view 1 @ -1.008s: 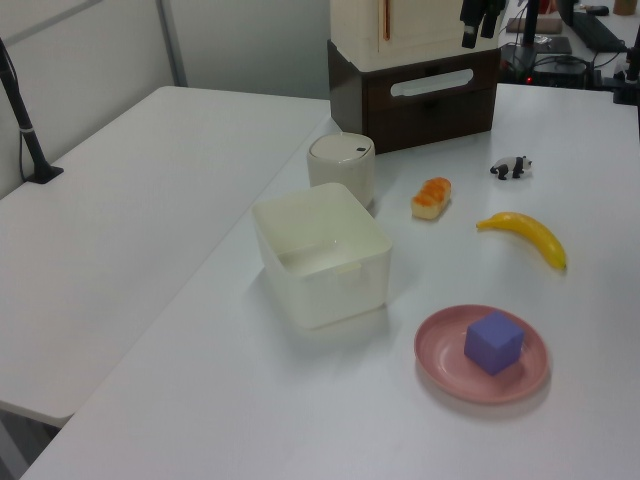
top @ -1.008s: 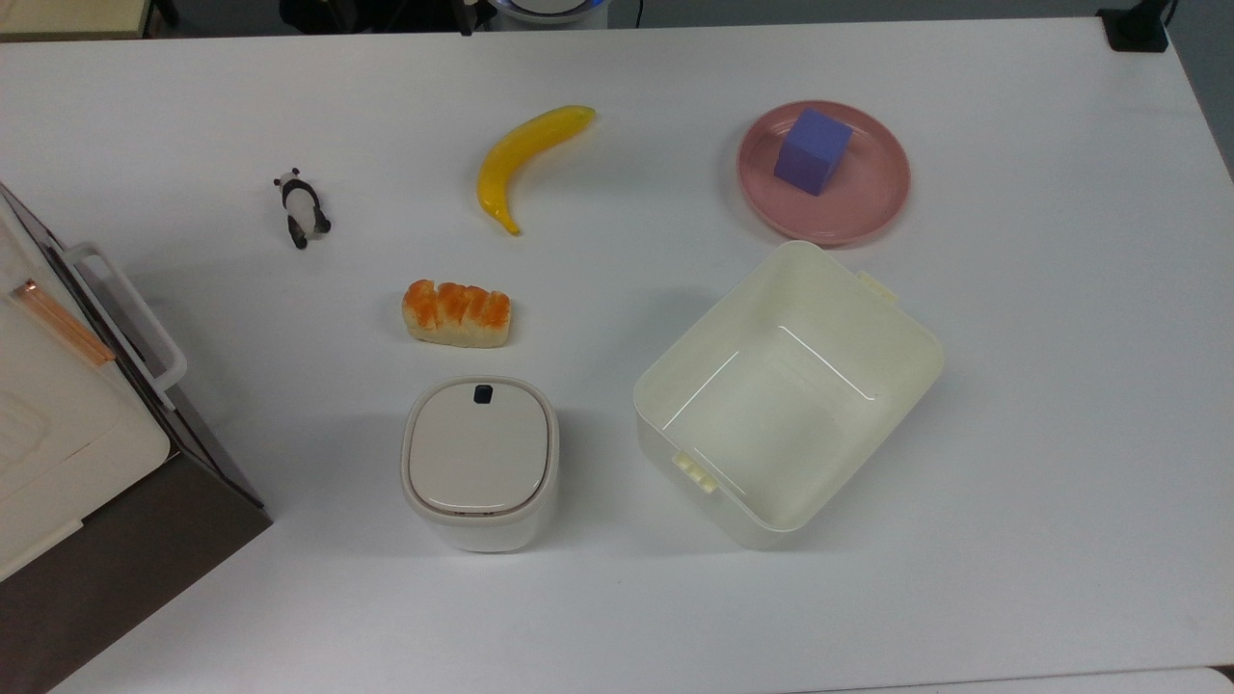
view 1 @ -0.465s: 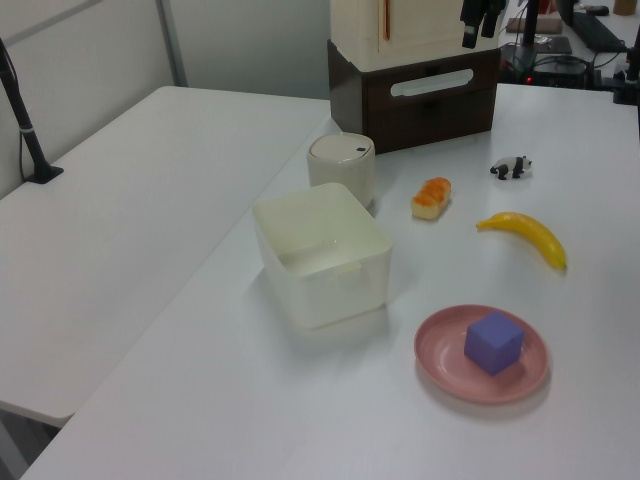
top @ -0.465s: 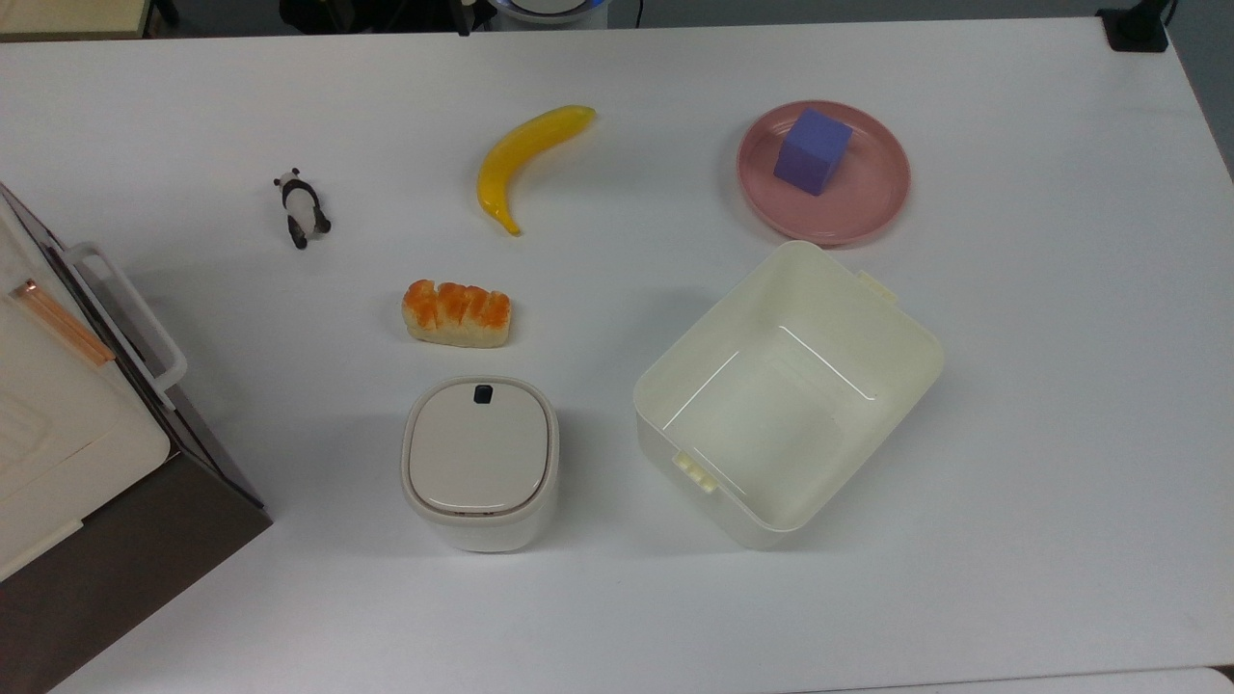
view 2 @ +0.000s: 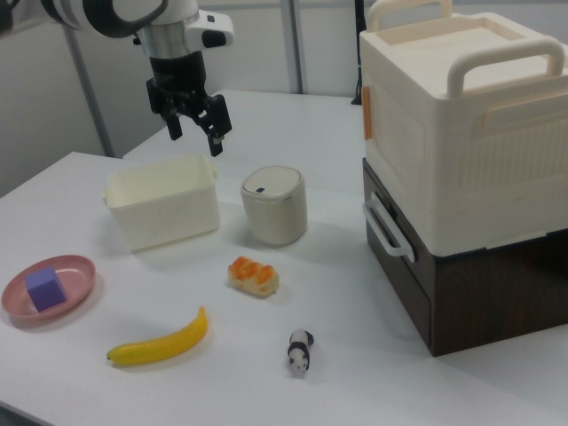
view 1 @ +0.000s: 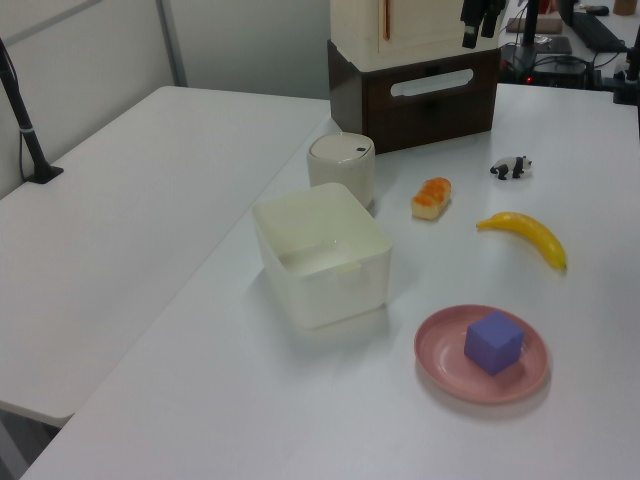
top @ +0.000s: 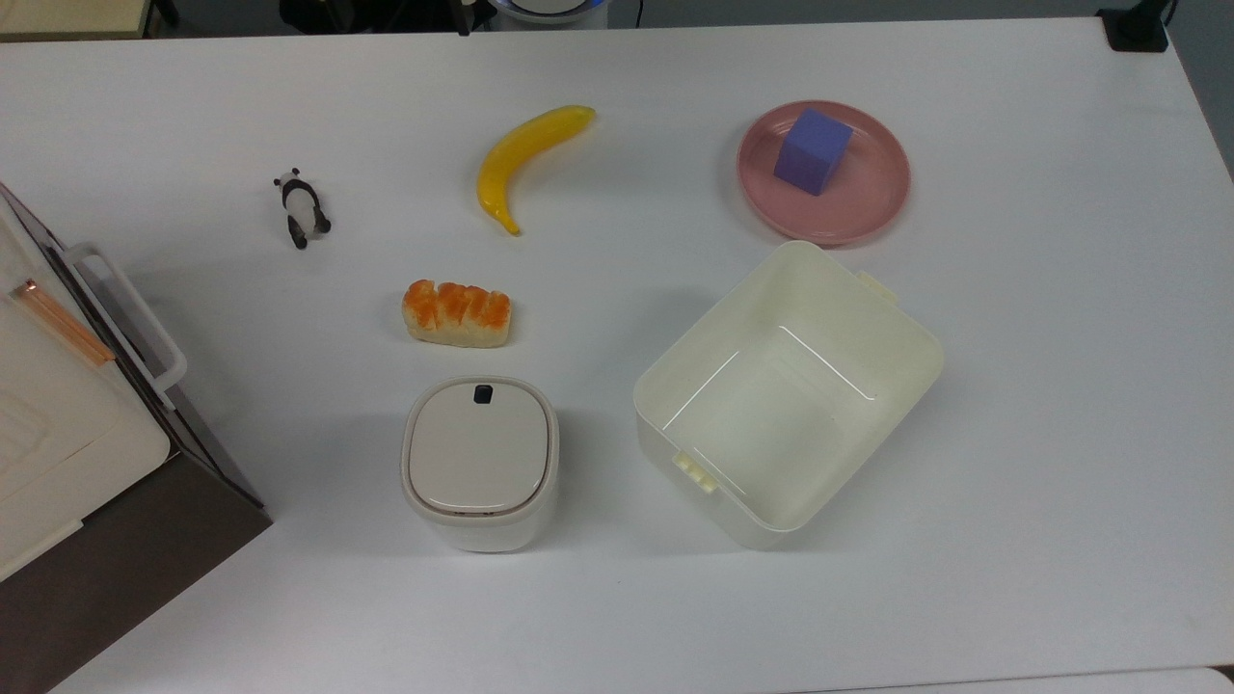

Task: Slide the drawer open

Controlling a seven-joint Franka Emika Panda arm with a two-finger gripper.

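Dark brown drawer [view 2: 397,266] with white handle sits closed.

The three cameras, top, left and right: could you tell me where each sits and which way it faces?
Top view: overhead, looking straight down at the table.
Left view: raised beyond the pink plate, facing the drawer; the gripper hangs at the top edge.
Right view: raised on the banana side, drawer at the right view's right; arm and open gripper show.
All share the bread.
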